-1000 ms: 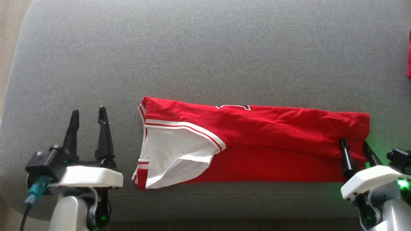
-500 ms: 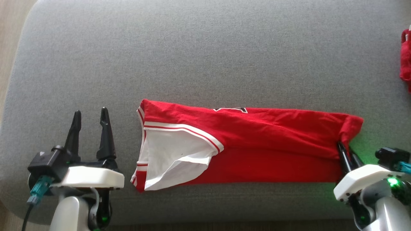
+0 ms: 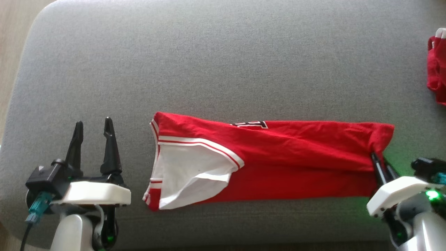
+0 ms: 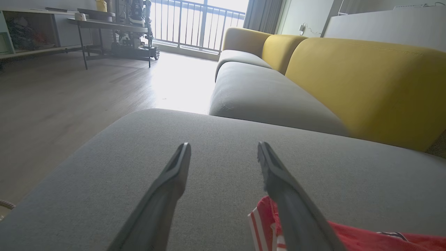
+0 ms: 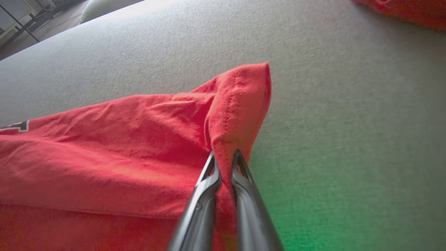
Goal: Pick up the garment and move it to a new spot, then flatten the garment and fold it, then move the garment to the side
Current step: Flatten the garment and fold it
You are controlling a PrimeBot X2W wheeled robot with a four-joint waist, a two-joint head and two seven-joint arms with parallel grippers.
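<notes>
A folded red garment (image 3: 296, 150) lies along the front edge of a grey sofa seat (image 3: 223, 62), with bare cushion open behind it. The right gripper (image 3: 379, 159), fingers spread a second ago, now pinches its right hem corner; the left gripper (image 3: 93, 122) hovers with fingers parted near the seat's left edge, wood floor (image 3: 10, 35) beyond.

Matt cloth garment (image 3: 296, 157) lies on rough, probably woven cushion (image 3: 223, 69).

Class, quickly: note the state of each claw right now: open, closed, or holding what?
Left claw: open, holding nothing.
Right claw: closed, pinching the red garment at its edge.
</notes>
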